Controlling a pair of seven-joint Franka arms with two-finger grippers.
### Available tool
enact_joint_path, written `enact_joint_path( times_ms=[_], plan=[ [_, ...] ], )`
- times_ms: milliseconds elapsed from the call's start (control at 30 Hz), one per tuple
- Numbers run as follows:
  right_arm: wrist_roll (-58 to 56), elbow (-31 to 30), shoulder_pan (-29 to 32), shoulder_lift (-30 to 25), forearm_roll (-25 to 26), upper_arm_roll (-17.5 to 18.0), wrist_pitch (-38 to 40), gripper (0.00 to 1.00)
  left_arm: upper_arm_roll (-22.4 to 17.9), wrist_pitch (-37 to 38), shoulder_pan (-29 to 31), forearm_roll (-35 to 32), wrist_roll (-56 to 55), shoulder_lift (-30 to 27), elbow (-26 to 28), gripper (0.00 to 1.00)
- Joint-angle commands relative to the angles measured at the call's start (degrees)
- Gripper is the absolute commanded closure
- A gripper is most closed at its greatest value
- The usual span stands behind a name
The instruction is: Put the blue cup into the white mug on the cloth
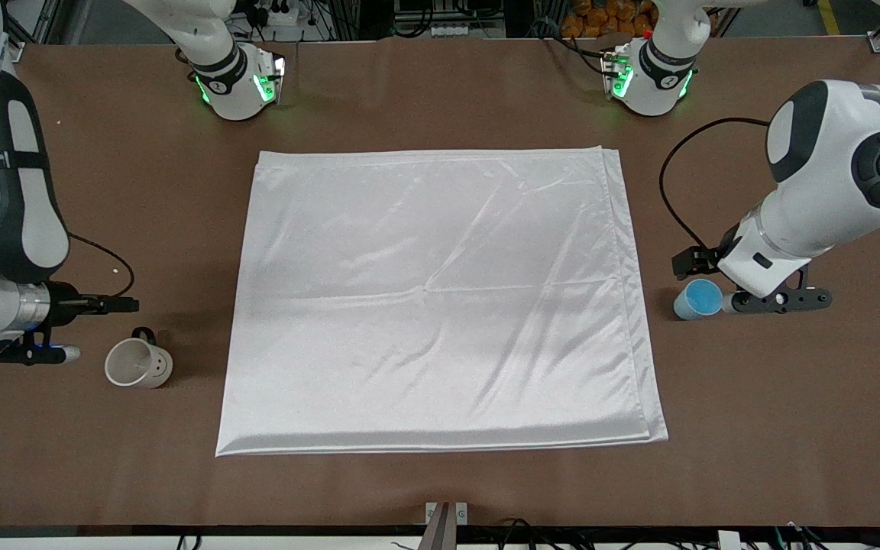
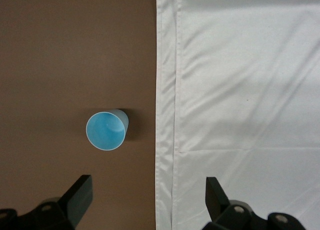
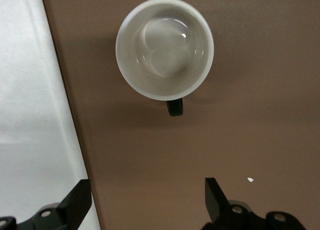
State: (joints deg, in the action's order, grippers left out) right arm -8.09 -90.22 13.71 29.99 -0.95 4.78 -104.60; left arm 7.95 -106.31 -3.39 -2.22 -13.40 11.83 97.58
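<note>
The blue cup [image 1: 698, 299] stood on the worktop [image 1: 753, 428] at mid-right of the front frame, the white mug [image 1: 138, 363] at lower left, both off the cloth [image 1: 440, 298]. The left gripper [image 2: 147, 202] and right gripper [image 3: 147, 202] hovered with fingers spread, apparently poised to grasp.

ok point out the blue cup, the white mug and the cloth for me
blue cup [image 2: 105, 131]: left wrist view, on its bright blue inside.
white mug [image 3: 164, 48]: right wrist view, on the bottom of its inside.
cloth [image 1: 440, 305]: front view, on the creased middle of the sheet.
</note>
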Motion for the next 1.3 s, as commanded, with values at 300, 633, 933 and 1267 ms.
enact_joint_path(
  times_ms=[300, 633, 933, 1267],
  plan=[
    [-5.0, 1.3, -0.2, 8.2, 0.1, 0.3, -9.2, 0.00, 0.3, -13.0, 1.0, -1.4, 0.9, -0.8, 10.7, 0.00],
    [-5.8, 1.3, -0.3, 10.5, 0.8, 0.2, -14.6, 0.00, 0.1, -20.0, 1.0, -3.8, 1.0, 1.6, 14.7, 0.00],
    [-6.6, 1.3, 0.1, 12.1, 0.9, 0.1, -19.3, 0.00, 0.1, -26.8, 1.9, -5.3, 1.0, 5.0, 17.2, 0.00],
    [-6.7, 1.4, 0.3, 12.9, 0.9, 0.1, -21.8, 0.41, 0.0, -32.9, 3.0, -5.4, 1.1, 6.9, 20.6, 0.00]
  ],
)
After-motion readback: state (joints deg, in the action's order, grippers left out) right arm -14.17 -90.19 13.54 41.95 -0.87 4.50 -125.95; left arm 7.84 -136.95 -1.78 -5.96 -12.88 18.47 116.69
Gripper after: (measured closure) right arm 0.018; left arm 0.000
